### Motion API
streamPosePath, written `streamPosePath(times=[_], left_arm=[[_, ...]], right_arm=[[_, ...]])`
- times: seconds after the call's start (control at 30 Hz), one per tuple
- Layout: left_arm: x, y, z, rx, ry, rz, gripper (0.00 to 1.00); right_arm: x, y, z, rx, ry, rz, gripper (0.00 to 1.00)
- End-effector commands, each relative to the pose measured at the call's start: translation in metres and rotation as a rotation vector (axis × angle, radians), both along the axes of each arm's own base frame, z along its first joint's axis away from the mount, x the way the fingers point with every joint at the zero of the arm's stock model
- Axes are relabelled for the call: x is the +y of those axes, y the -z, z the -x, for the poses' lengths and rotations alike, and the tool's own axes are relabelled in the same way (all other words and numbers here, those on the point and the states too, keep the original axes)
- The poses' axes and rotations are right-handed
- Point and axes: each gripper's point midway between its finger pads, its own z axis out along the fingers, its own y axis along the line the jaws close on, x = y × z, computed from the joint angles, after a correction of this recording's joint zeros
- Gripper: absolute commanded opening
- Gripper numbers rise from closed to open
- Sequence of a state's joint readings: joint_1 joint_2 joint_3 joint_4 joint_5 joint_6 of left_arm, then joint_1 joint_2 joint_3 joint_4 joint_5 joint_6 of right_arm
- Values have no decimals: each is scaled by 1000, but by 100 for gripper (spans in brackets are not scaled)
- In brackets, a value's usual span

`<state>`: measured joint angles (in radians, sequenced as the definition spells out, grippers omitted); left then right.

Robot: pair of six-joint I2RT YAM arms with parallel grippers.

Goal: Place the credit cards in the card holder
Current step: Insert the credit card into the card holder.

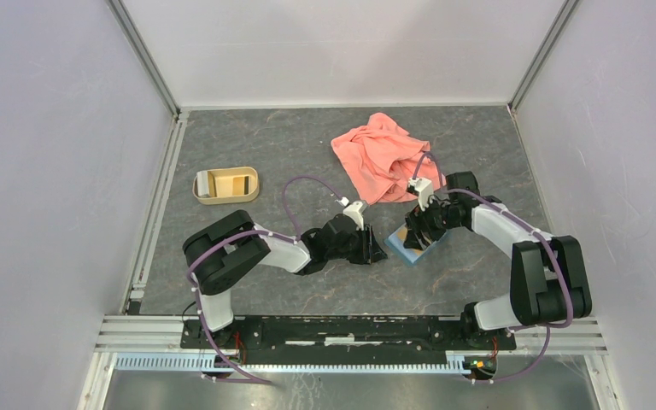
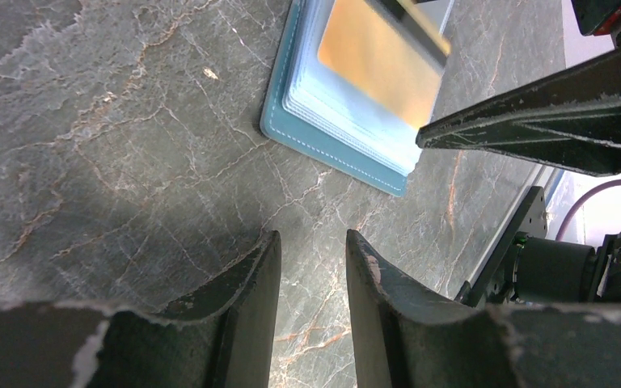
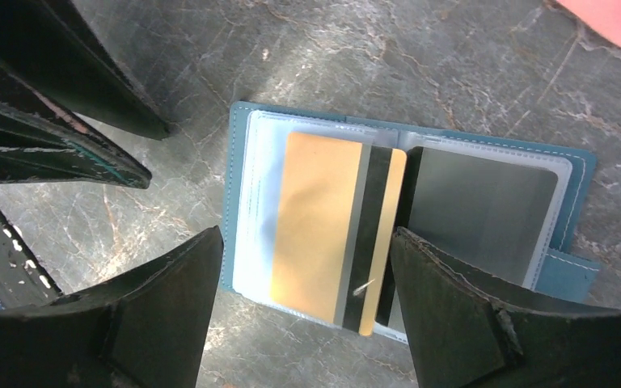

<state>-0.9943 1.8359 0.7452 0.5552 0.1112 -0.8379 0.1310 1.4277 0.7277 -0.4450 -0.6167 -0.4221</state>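
Tabletop [image 1: 290, 145] is carrying everything: pink cloth [image 1: 382, 158] is bunching at the back and tan tray [image 1: 225, 185] is sitting far left, both well apart from the work. Near the middle, card holder [image 3: 485, 202] is lying open and flat, clear sleeves facing up, under right gripper [image 3: 303, 242]. One credit card [image 3: 323, 226] is lying on the left-hand sleeves, dark stripe running along the fold; can't tell if it is sitting inside a pocket or just on top. My read: we're seating that card now. Doing it well means keeping the card flat, sliding it square to the pocket mouth, and pinning the cover so the holder isn't skating. Handy for that, left gripper [image 2: 311, 238] is sitting low over the table just beside the holder's outer edge, its fingers [image 2: 242, 307] standing narrowly apart, gripping nothing. Right fingers [image 3: 453, 323] are standing wide, straddling the card, one off each long side, neither pinching it; the striped edge is lying just beside one fingertip.
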Motion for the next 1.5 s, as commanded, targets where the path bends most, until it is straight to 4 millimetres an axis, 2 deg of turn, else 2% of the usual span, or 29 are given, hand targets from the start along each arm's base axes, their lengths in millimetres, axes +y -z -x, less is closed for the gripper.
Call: streamPosePath(times=[0.0,0.1,0.3,0.47,0.53,0.63,0.7,0.73,0.83,1.0,1.17,1.47], left_arm=[[4,-7,-1,5,-12,6,43],[4,-9,-1,2,-10,9,43],[5,-12,-2,-5,-11,14,43],[5,-17,-4,-14,-20,25,43],[5,-19,-5,-15,-23,29,42],[3,-21,-5,-11,-26,46,42],[2,-20,-5,-4,-30,51,41],[1,-19,-5,1,-31,52,39],[-2,-15,-6,17,-33,53,36],[-11,-10,-7,50,-26,62,31],[-18,-1,-6,80,-13,57,30],[-26,12,-17,92,-20,23,30]], right_arm=[[13,-8,11,16,-76,-87,83],[8,-11,0,-24,-61,-49,82],[2,-31,-19,-113,-49,-48,82],[-4,-45,-32,-178,-57,-42,77],[-11,-43,-41,-212,-52,4,65],[-21,-36,-50,-236,-41,71,37],[-22,-29,-50,-225,-47,79,20],[-21,-24,-48,-215,-57,82,13],[-24,-10,-44,-182,-66,120,5],[-26,5,-40,-145,-78,147,3],[-19,15,-26,-103,-135,146,2],[-2,20,1,-35,-240,90,2]])
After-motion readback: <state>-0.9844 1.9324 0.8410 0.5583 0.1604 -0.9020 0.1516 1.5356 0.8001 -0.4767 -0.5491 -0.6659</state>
